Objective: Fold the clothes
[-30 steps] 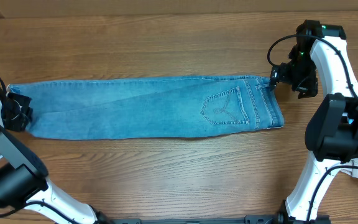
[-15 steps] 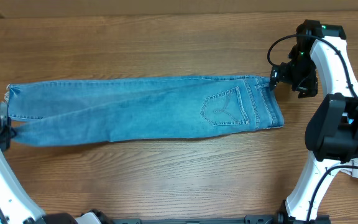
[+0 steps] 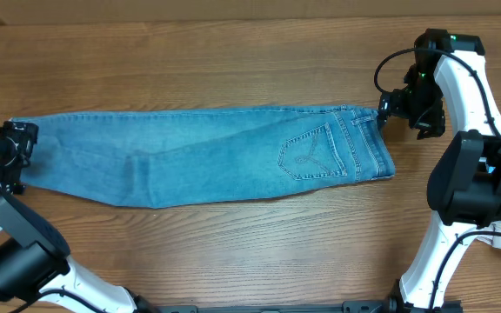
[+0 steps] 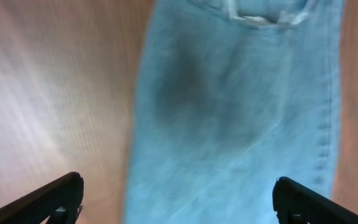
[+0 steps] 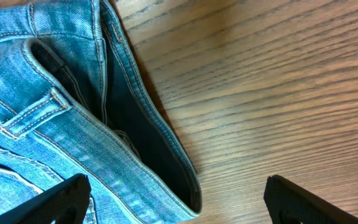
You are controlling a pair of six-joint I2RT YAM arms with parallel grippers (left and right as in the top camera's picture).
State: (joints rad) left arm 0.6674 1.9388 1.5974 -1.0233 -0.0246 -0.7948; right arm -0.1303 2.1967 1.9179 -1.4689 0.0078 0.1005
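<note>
Overhead: the light blue jeans (image 3: 207,156) lie flat across the middle of the counter (image 3: 233,52). The legs reach toward its left edge, and the waistband (image 3: 374,143) and back pocket (image 3: 307,155) lie toward the right.

Left wrist: the left jaws stand wide over the leg near the hem (image 4: 260,17), holding nothing.

Right wrist: the right jaws stand wide above the waistband's corner, beside a belt loop (image 5: 33,115), gripping nothing.

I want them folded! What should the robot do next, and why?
Probably close the left end effector on the leg hems, to carry them toward the waistband. The jeans lie stretched flat, and both it and the right end effector are open.
</note>
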